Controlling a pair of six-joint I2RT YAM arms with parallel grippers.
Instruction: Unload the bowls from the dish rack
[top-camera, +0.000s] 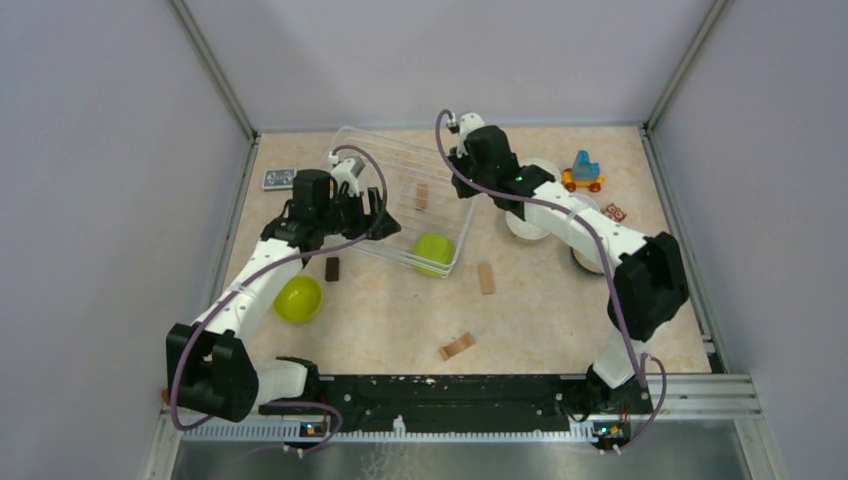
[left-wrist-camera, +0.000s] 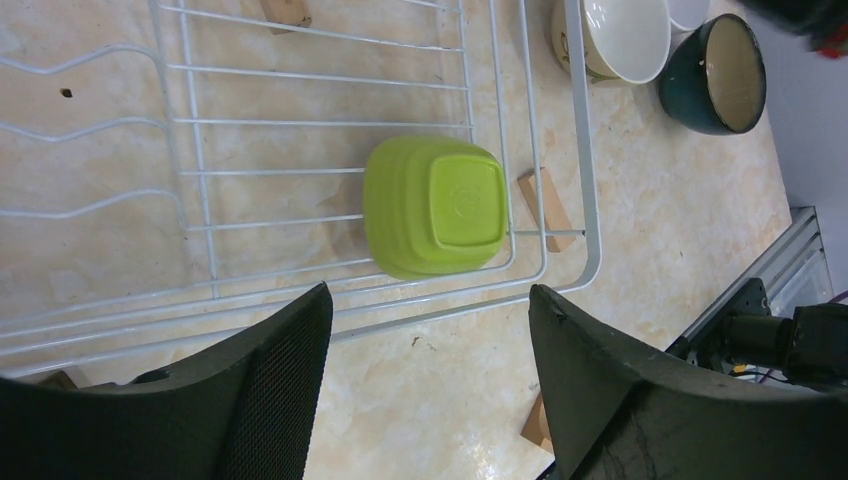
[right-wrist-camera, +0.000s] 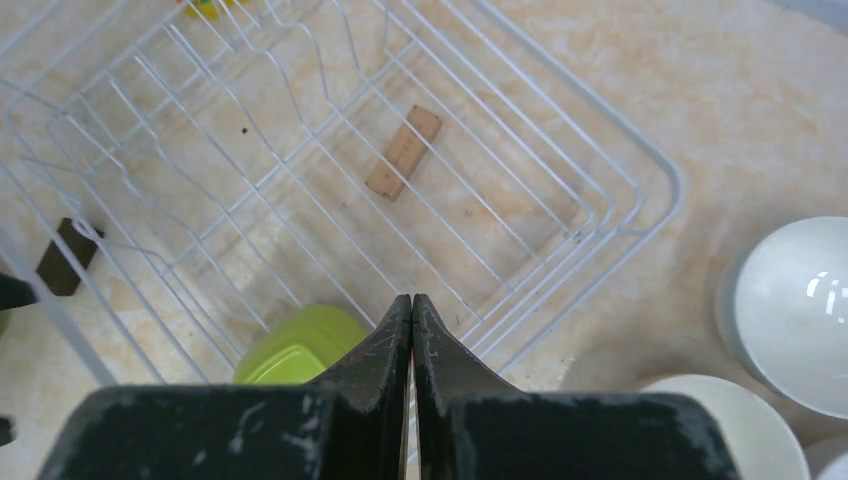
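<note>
The dish rack (top-camera: 400, 185) of pale wire lies at the table's back middle. One lime green bowl (top-camera: 434, 250) (left-wrist-camera: 440, 205) (right-wrist-camera: 290, 350) sits upside down in its near right corner. A second lime green bowl (top-camera: 298, 299) rests on the table to the rack's left. My left gripper (top-camera: 385, 212) (left-wrist-camera: 428, 295) hovers open and empty over the rack's wires, short of the bowl inside it. My right gripper (top-camera: 462, 160) (right-wrist-camera: 412, 298) is shut on nothing above the rack's right side. White bowls (right-wrist-camera: 800, 310) (top-camera: 530, 225), a beige bowl (left-wrist-camera: 620, 35) and a dark teal bowl (left-wrist-camera: 715, 75) stand right of the rack, partly hidden by the right arm.
A wooden block (right-wrist-camera: 405, 152) lies under the rack's wires. More wooden blocks (top-camera: 486, 278) (top-camera: 457, 346) and a dark block (top-camera: 332, 268) lie in front of it. A toy vehicle (top-camera: 582, 173) stands at the back right, a card (top-camera: 279, 178) at the back left.
</note>
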